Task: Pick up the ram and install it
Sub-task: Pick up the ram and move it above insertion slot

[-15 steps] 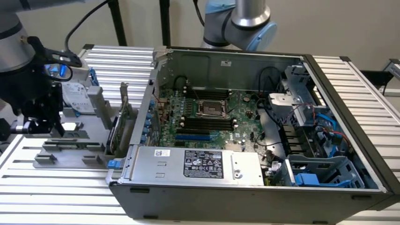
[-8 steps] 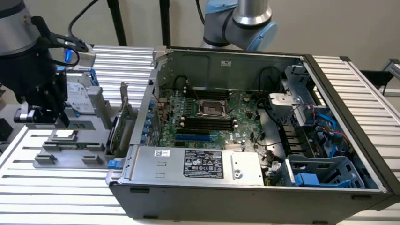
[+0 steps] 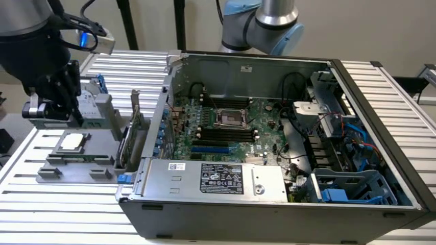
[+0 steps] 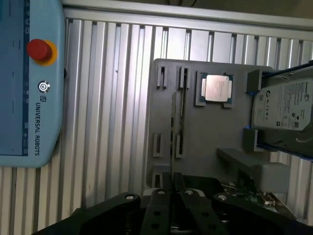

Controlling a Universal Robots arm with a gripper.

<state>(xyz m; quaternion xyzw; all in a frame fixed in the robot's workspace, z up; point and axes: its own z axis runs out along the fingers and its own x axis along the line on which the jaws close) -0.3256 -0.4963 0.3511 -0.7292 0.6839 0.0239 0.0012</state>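
At the exterior view's left, a grey tray (image 3: 51, 172) on the desk (image 3: 41, 214) holds a processor chip (image 3: 72, 142) and a hard drive (image 4: 283, 105). Above it the fingers (image 4: 157, 208) pinch the ram (image 4: 173, 127) edge-on, its length along the tray's slots (image 4: 157, 145). Rightward, an open case (image 3: 272, 209) holds the motherboard (image 3: 232, 122).

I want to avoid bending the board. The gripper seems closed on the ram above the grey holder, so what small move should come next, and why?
Probably a slow, level carry toward the open case. The gripper appears shut on the ram, held by its thin edge. The stick seems well above the clips of the grey holder, so sideways travel shouldn't catch it.
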